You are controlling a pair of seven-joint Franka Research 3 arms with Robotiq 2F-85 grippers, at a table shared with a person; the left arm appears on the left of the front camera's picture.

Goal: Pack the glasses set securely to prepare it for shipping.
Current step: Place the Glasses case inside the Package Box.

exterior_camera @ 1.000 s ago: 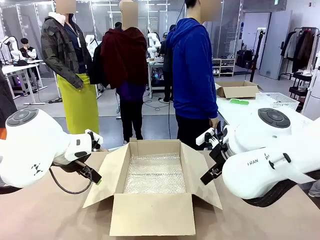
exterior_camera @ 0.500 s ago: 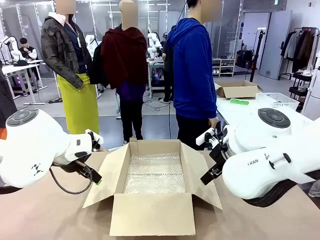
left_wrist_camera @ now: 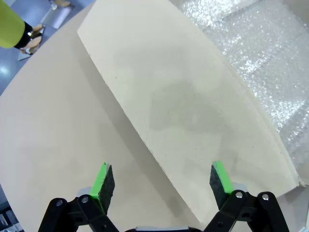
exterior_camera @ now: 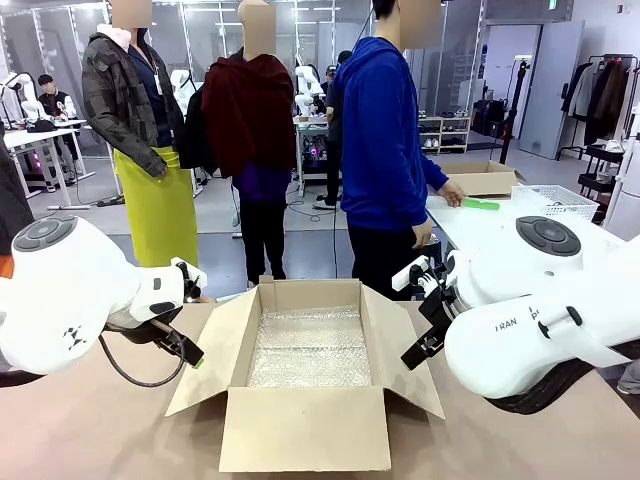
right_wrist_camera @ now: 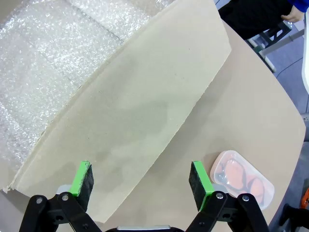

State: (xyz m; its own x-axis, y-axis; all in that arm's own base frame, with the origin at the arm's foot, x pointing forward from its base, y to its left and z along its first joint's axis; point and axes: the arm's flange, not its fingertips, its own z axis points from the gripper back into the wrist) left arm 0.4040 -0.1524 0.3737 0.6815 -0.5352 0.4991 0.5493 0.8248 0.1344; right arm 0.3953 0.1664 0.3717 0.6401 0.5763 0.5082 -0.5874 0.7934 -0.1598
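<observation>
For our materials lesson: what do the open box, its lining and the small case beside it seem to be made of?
Box: brown cardboard, matt, with plain folded flaps. Lining: probably bubble wrap, clear plastic, glinting with small bumps. Case: likely translucent plastic, pale pink, smooth; glasses show through it.

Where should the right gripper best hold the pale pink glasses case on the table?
Probably from straight above, pinching the pale pink glasses case across its narrow middle: it lies flat on the table, oblong, with free long sides.

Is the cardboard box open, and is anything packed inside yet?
Open: cardboard box flaps spread outward; just bubble wrap inside.
</observation>
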